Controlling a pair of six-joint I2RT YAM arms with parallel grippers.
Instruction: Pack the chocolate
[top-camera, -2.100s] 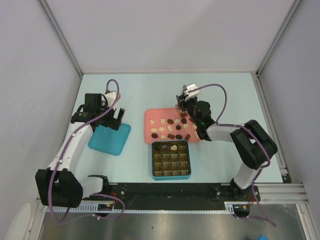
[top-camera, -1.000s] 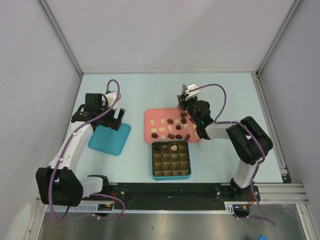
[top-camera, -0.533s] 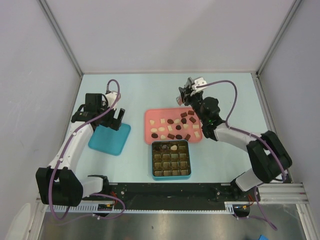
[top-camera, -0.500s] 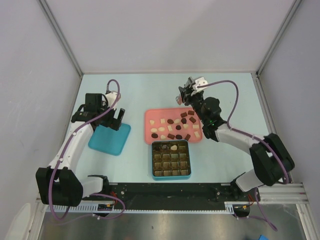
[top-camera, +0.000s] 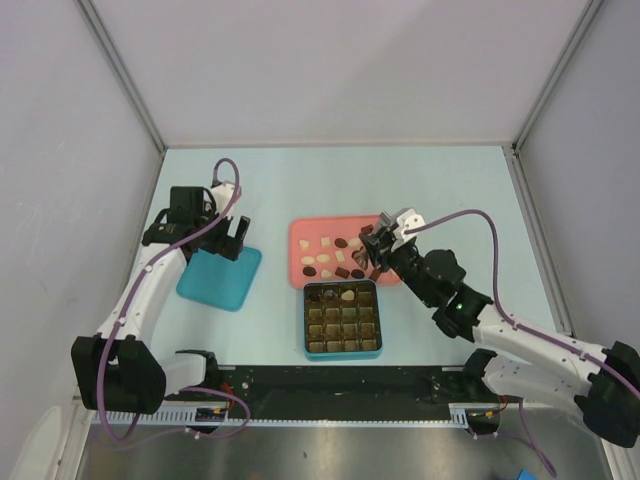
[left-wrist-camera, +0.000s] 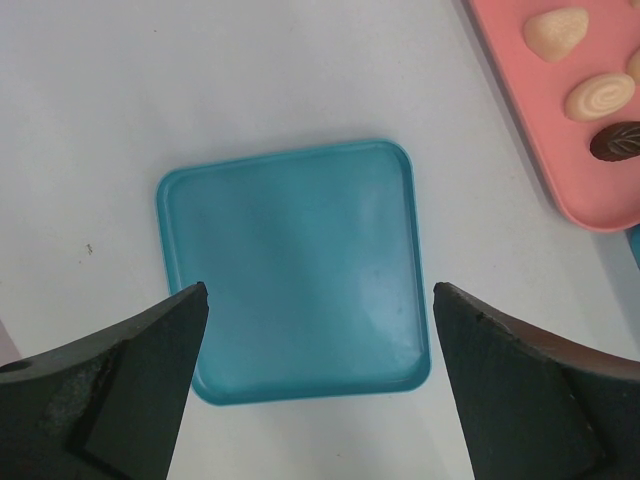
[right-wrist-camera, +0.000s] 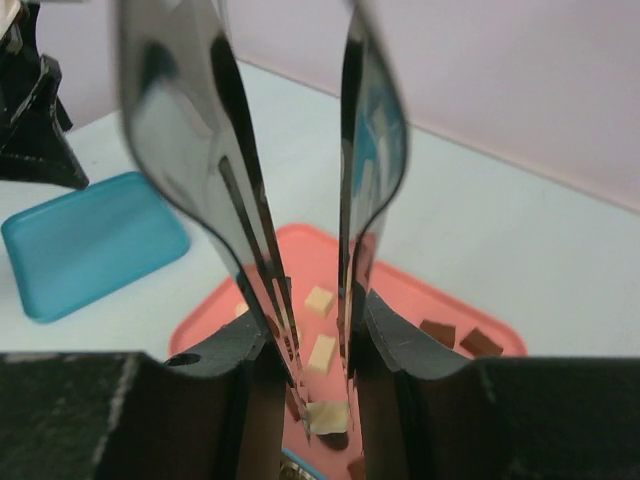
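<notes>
Choc (left-wrist-camera: 598, 96) on tray (left-wrist-camera: 540, 130), behind box (top-camera: 342, 355)

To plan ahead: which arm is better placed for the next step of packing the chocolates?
Probably the right: the right gripper hangs over the pink tray among the chocolates, close to the grid box. The left gripper is open above the teal lid, farther off.
</notes>
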